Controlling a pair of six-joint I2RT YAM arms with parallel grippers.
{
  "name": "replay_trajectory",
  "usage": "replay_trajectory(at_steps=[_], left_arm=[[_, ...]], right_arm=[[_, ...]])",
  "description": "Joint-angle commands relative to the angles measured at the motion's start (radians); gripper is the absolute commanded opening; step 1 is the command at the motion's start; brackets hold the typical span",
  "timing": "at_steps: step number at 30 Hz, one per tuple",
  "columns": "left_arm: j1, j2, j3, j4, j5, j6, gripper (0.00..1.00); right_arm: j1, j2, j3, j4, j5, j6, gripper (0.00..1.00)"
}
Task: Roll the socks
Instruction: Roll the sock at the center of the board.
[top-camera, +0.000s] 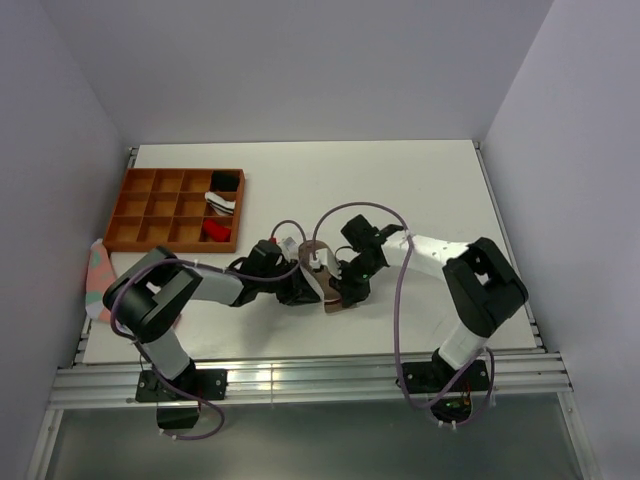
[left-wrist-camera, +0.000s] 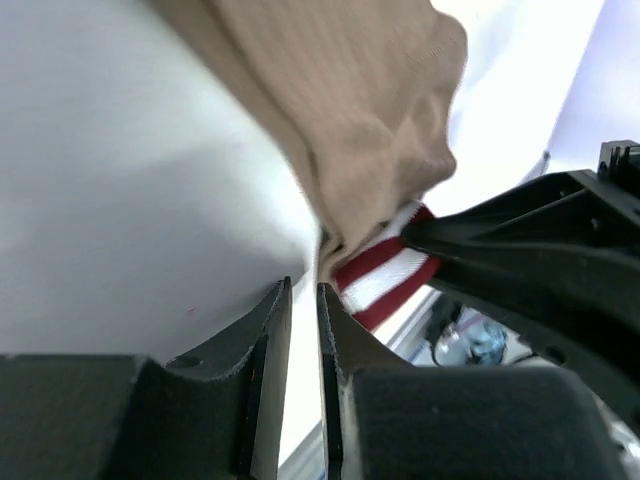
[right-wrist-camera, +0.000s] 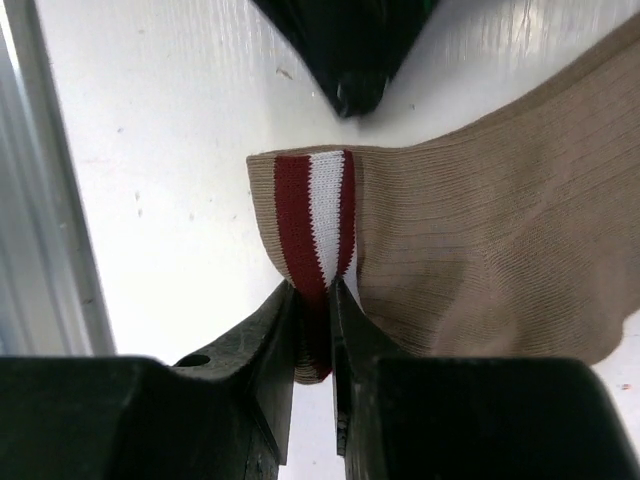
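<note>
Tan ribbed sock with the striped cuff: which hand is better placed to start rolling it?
Probably the right hand: it pinches the tan ribbed sock by its red-and-white striped cuff. The left hand sits at the sock's edge, barely open, gripping nothing.

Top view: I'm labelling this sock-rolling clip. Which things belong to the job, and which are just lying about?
Job: tan sock; right gripper pinching its striped cuff; left gripper at its edge.
Lying about: wooden tray, partly filled; pastel sock at far left.
</note>
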Motion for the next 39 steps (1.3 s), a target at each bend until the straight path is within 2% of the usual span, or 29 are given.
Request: replay_trajectory(at_steps=[1, 9, 16, 21, 26, 31, 39], left_arm=[[0.001, -0.065, -0.029, -0.023, -0.123, 0.023, 0.22], [-0.062, -0.212, -0.035, -0.043, -0.299, 0.193, 0.26], [-0.149, -0.238, -0.043, 0.048, -0.398, 0.354, 0.31], [-0.175, -0.25, -0.07, 0.152, -0.352, 0.428, 0.39], [-0.175, -0.221, -0.028, 0.171, -0.24, 0.486, 0.42], [-0.175, -0.142, 0.014, 0.218, -0.125, 0.499, 0.42], [-0.18, -0.043, 0.043, 0.269, -0.057, 0.497, 0.42]], right_arm=[[-0.053, 0.054, 0.072, -0.178, -0.079, -0.051, 0.22], [-0.135, 0.266, 0.266, -0.466, -0.213, -0.131, 0.22], [-0.159, 0.404, 0.362, -0.546, -0.232, -0.11, 0.22], [-0.163, 0.424, 0.366, -0.526, -0.203, -0.062, 0.22], [-0.166, 0.438, 0.37, -0.522, -0.194, -0.045, 0.22], [-0.169, 0.456, 0.389, -0.537, -0.206, -0.047, 0.22], [-0.176, 0.461, 0.398, -0.534, -0.191, -0.033, 0.22]])
